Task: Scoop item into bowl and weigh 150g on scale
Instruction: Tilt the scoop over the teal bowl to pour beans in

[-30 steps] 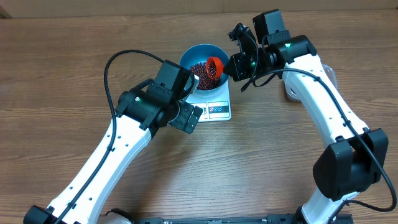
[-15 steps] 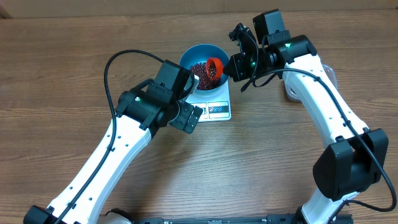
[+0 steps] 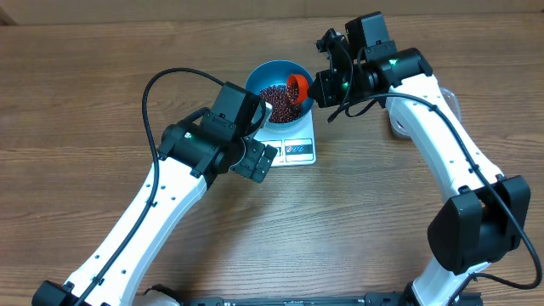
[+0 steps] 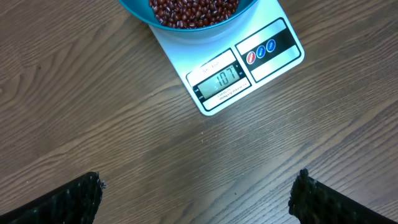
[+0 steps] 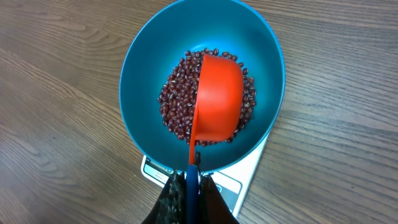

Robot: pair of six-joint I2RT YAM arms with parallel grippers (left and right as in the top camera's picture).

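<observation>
The blue bowl point(image 3: 255, 78) stands on the white scale point(image 3: 296, 150), and a heap of red-brown beans point(image 3: 274, 97) lies inside it. My right gripper point(image 3: 320, 85) is shut on the handle of an orange scoop point(image 3: 297, 86). The scoop point(image 5: 217, 96) is tipped over above the beans point(image 5: 176, 99) inside the bowl point(image 5: 142, 74), its rounded back facing the right wrist camera. My left gripper point(image 4: 199, 200) hangs open over bare table just in front of the scale point(image 4: 280, 59), nothing between its fingers. The display point(image 4: 227, 78) reads 107.
A clear plastic tub point(image 3: 398, 124) sits at the right, mostly hidden under my right arm. The left arm reaches in from the bottom left, a black cable point(image 3: 153, 85) looping above it. Wooden table lies all around the scale.
The right gripper and scoop have shifted slightly toward the bowl's far right rim. The left arm has not moved.
</observation>
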